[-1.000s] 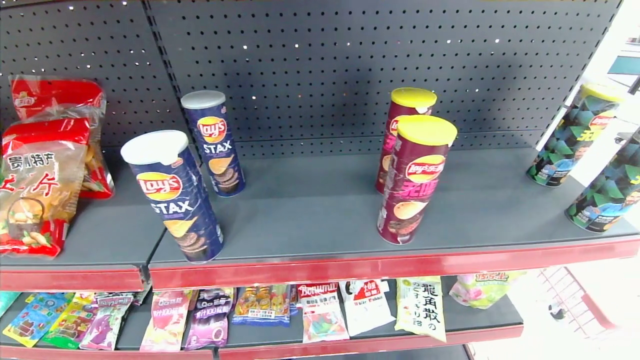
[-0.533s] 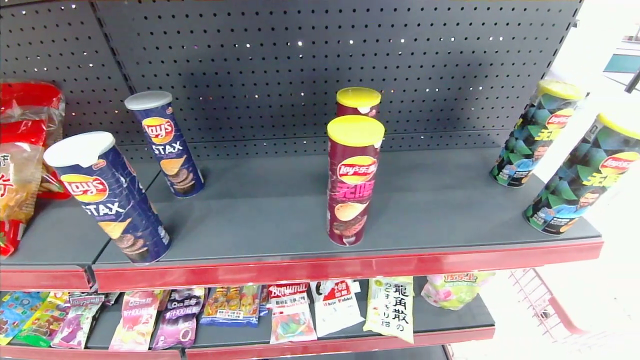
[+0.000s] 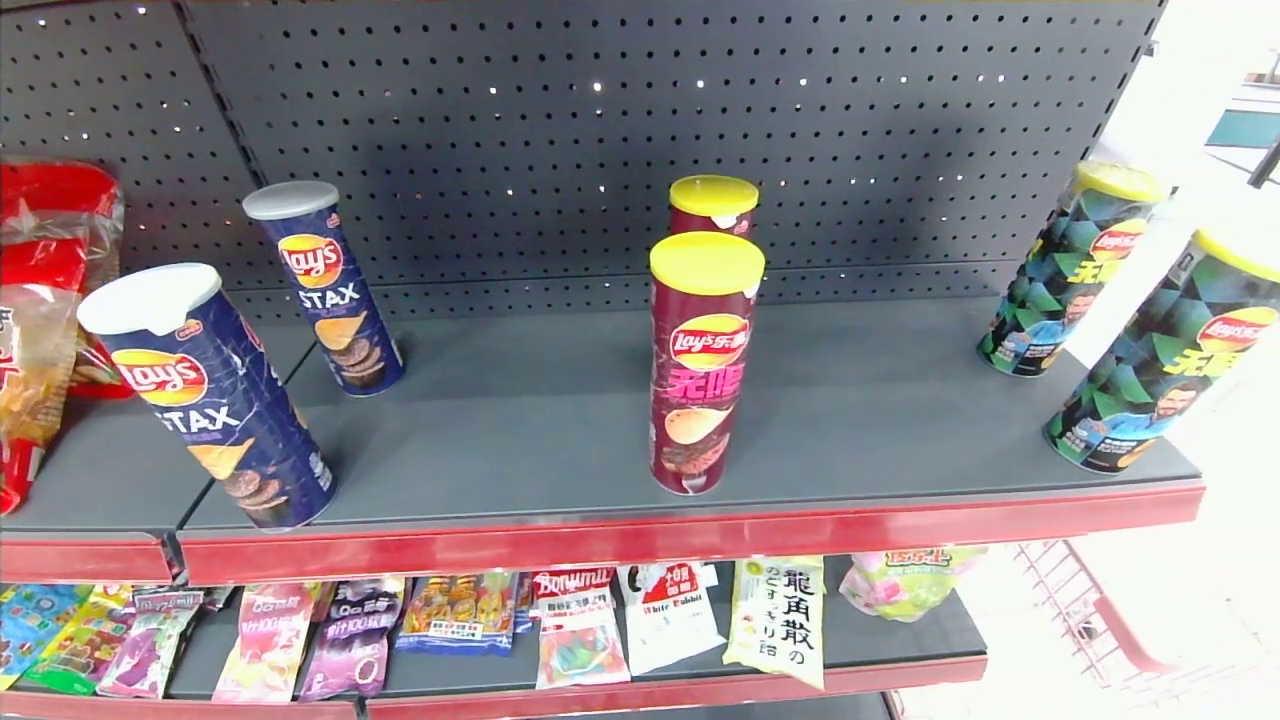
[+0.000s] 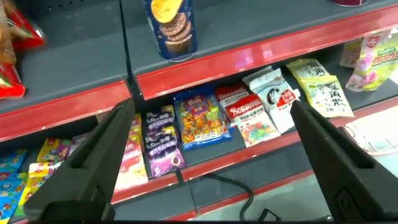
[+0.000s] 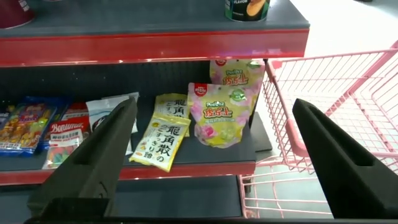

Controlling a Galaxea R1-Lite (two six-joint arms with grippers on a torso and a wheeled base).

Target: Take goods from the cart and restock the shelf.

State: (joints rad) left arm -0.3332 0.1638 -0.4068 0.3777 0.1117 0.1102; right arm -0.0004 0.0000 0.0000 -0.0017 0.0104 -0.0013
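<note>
The grey shelf with a red front lip carries two blue chip cans at its left, two maroon cans in the middle and two green-black cans at its right end. The pink wire cart stands right of the shelving, low down. My left gripper is open and holds nothing, in front of the lower shelf's snack bags. My right gripper is open too, with nothing between its fingers, facing a green bag near the cart.
Red-topped snack bags lean at the upper shelf's far left. Wide bare gaps lie between the can groups. The lower shelf holds a row of flat packets. A perforated dark back panel closes the rear.
The head camera has swung to the right, so the whole shelf slid left in the picture and more of the green-black cans shows. The cans themselves have not moved.
</note>
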